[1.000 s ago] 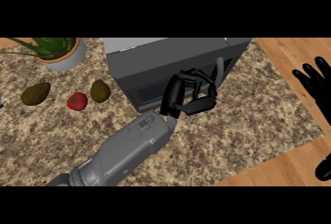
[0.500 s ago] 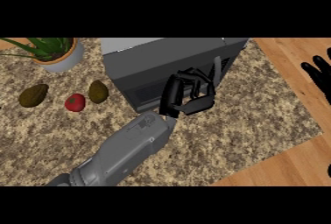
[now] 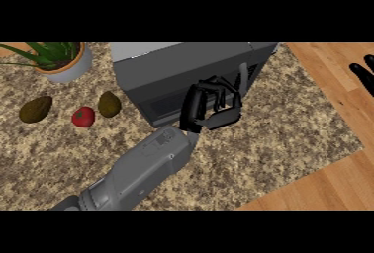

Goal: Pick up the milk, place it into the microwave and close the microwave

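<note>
The grey microwave [image 3: 182, 64] stands at the back of the speckled counter, its dark door facing the lower right. My left hand [image 3: 211, 106] rests against the door's front with its fingers curled, just left of the door's vertical handle [image 3: 242, 79]. I see nothing held in it. My right hand [image 3: 363, 74] rests open at the right edge, fingers up, only partly in view. No milk shows anywhere; the microwave's inside is hidden behind the door.
A potted plant [image 3: 70, 66] stands at the back left. Two brown-green fruits [image 3: 35, 108] [image 3: 110, 104] and a red one [image 3: 82, 116] lie left of the microwave. A wooden surface [image 3: 329, 183] borders the speckled counter [image 3: 277, 143] on the right.
My left hand has stayed on the door, shifting only slightly. My right hand has drifted toward the right edge, and less of it shows.
</note>
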